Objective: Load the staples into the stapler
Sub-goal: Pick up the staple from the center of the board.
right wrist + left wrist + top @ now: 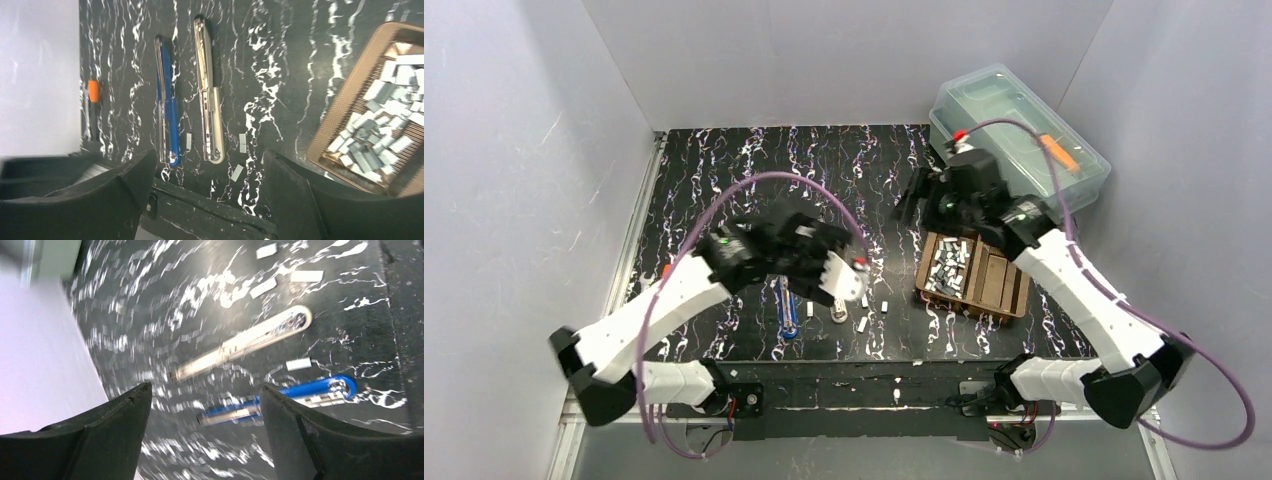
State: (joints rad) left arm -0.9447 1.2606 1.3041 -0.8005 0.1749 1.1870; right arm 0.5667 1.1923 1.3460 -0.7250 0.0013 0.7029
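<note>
A blue stapler (791, 312) lies opened out flat near the table's front, with a cream and silver stapler (839, 314) beside it. Both show in the left wrist view, blue (280, 400) and cream (245, 342), and in the right wrist view, blue (167, 115) and cream (209, 100). Staples (949, 268) fill a brown tray (1009, 290). Loose staple strips (864, 322) lie near the staplers (298, 364) (236, 172). My left gripper (834, 285) (205, 390) hovers open and empty above the staplers. My right gripper (919, 205) (209, 156) is open and empty, above the table left of the tray.
A clear lidded plastic box (1019, 130) with an orange item inside stands at the back right. An orange-tipped tool (92, 100) lies by the left wall. The tray (345, 95) holds many staple strips (385, 120). White walls enclose the table.
</note>
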